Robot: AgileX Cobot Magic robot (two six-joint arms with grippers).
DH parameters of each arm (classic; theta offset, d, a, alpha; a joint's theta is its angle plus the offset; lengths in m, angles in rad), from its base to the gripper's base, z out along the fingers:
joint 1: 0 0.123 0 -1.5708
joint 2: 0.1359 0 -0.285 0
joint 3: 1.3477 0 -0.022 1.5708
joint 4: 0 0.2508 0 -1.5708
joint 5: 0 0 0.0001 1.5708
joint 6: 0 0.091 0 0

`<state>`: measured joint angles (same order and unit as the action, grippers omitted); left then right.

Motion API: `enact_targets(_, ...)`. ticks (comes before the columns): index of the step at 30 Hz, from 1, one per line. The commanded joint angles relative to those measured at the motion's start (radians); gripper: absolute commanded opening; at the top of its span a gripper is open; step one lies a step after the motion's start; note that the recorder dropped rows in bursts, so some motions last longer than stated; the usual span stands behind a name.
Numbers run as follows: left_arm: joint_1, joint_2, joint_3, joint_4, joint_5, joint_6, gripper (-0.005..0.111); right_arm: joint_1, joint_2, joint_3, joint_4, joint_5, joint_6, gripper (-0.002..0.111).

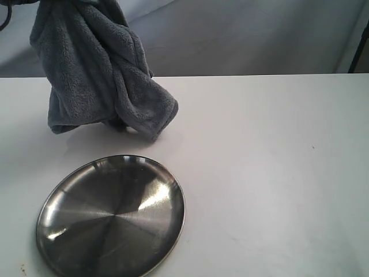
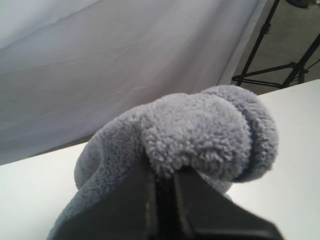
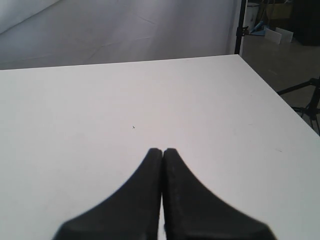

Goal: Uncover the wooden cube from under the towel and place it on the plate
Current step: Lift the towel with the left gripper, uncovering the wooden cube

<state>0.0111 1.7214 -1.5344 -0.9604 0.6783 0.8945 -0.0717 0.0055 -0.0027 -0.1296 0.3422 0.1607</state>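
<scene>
While the towel (image 1: 98, 69) hangs in a tall bunch over the far left of the table (image 1: 259, 173), our three cameras each tell a different part of it. In the exterior view the cloth runs up out of the top of the shot, so whatever carries it goes unseen there. Its lower folds droop near the table's far edge, and we cannot tell whether they touch the surface.

Over to the left wrist view, and that settles the grip: the left gripper (image 2: 164, 182) is clamped tight on a fluffy fold, its dark fingers pinched together with the pile bulging above them.

The plate (image 1: 112, 216) sits by the table's near left corner, just in front of the hanging towel and apart from it. Only the exterior view shows it.

The right wrist view gives us what neither of the others does: the right gripper (image 3: 163, 152), jaws pressed together and holding nothing, above plain white table with the far right corner ahead of it.

As for the wooden cube, we find it in no view; whether those folds hide it, we cannot say.
</scene>
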Motion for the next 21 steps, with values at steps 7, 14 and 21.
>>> enact_targets(7,-0.003,-0.041,-0.016,-0.043,-0.024,0.022,0.0,-0.008,-0.006,0.003,0.001,-0.001,0.005,0.0)
enact_targets(14,-0.003,0.015,-0.002,-0.101,0.013,0.022,0.0,-0.008,-0.006,0.003,0.001,-0.001,0.005,0.0)
enact_targets(21,-0.003,-0.02,-0.003,-0.106,0.0,0.107,0.0,-0.008,-0.006,0.003,0.001,-0.001,0.005,0.0)
